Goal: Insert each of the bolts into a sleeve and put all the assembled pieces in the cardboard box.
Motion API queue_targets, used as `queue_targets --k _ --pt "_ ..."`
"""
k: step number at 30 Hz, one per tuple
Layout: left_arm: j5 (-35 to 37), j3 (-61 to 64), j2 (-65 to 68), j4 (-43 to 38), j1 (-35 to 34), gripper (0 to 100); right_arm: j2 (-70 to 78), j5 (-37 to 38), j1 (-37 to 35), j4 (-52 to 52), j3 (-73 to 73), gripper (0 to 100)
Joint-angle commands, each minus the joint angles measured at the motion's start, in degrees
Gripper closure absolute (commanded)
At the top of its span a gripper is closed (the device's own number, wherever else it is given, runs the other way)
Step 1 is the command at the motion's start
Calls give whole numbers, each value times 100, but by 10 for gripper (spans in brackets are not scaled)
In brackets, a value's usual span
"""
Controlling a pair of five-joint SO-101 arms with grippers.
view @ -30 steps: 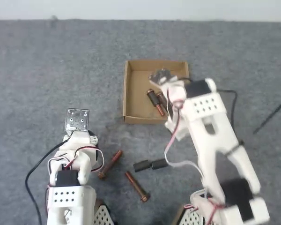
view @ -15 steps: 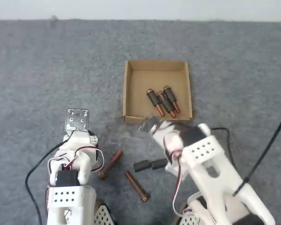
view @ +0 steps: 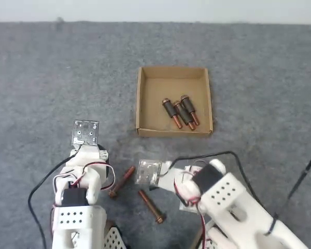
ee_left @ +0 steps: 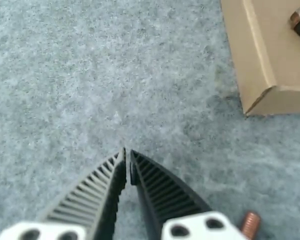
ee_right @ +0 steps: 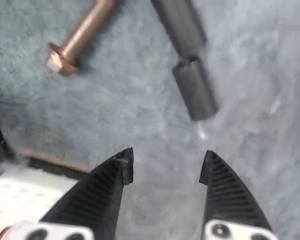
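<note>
Now, from the high view, the cardboard box [view: 140, 98] already keeps three assembled pieces [view: 180, 112] side by side, while two bare bolts [view: 122, 181] lie on the grey cloth [view: 41, 67] near the arms. The right gripper [view: 147, 174] hangs low between these bolts and the box. The left gripper [view: 85, 133] sits to the side of the box, apart from it. I judge the step in hand is to take one sleeve.

From the left wrist view, the left gripper's jaws are pressed together with nothing between them, above bare cloth. The box wall looks like thin folded card, easy to push.

From the right wrist view, the right gripper [ee_right: 167, 157] is spread wide and empty. Two sleeves [ee_right: 195, 95] lie end to end just ahead of it. To do it well, the jaws should go down on both sides of the nearer sleeve, across its length and around its middle, so the round body does not roll out. The ribbed fingers [ee_right: 105, 190] should help there. The sleeves are dark, smooth short tubes. The bolts are copper-coloured, with a hexagon head and a straight shank. The cloth is fuzzy, so I expect pieces to stay and not slide.
</note>
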Motion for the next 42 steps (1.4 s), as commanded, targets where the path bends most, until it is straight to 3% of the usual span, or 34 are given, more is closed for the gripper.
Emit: queue_targets --k 1,7,18,26,36,42 --pt "-44 -84 -132 -185 -18 985 -338 413 -347 -549 273 792" --pt "-53 -84 -132 -185 -18 985 -382 1011 -374 -1508 809 791" --pt "-62 -66 -132 -185 9 985 -391 2136 180 -1578 695 794" --pt "-62 -57 -132 -185 9 985 -391 1776 163 -1596 712 890" --pt "-62 -57 -132 -167 18 985 -400 1758 163 -1675 730 840" --pt "-62 -57 -132 -176 18 985 -391 1758 180 -2615 1266 841"
